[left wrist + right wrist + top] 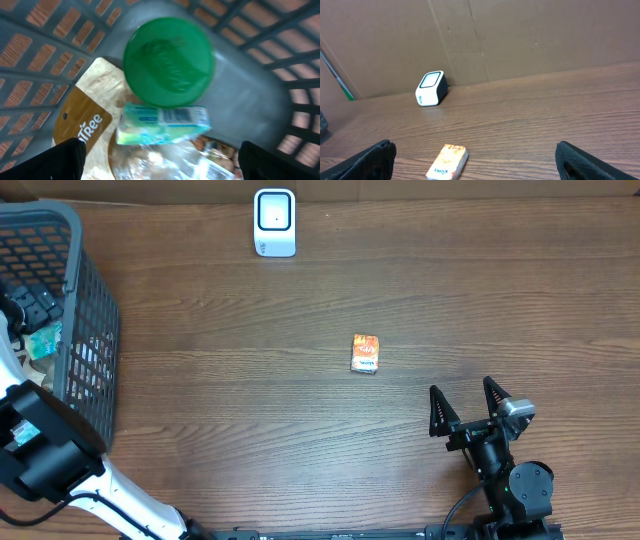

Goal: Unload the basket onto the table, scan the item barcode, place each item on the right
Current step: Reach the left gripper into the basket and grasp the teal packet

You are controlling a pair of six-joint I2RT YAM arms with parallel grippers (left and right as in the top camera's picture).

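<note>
Overhead view, listed left to right. Grey mesh basket: at the left edge of the counter, with the left arm reaching into it. Left tool: fingers wide apart, clamped on nothing, hanging over a green round lid, a pale green carton and a brown-labelled pack. White scanner: upright at the far edge, its face toward the near side. Orange packet: lying flat mid-counter, well apart from the scanner, nearer the right tool, touched by neither arm; judged not to be the item to scan. Right tool: fingers apart, empty, pointed toward packet and scanner. Step in hand, as judged: pickup not yet begun. Next move calls for the left tool to come down around the green round item in the basket, close, lift, and turn the barcode face to the scanner. Not determinable: which face carries the barcode. Packet print too small to read; basket contents blurred; left tool largely hidden by mesh from above.
</note>
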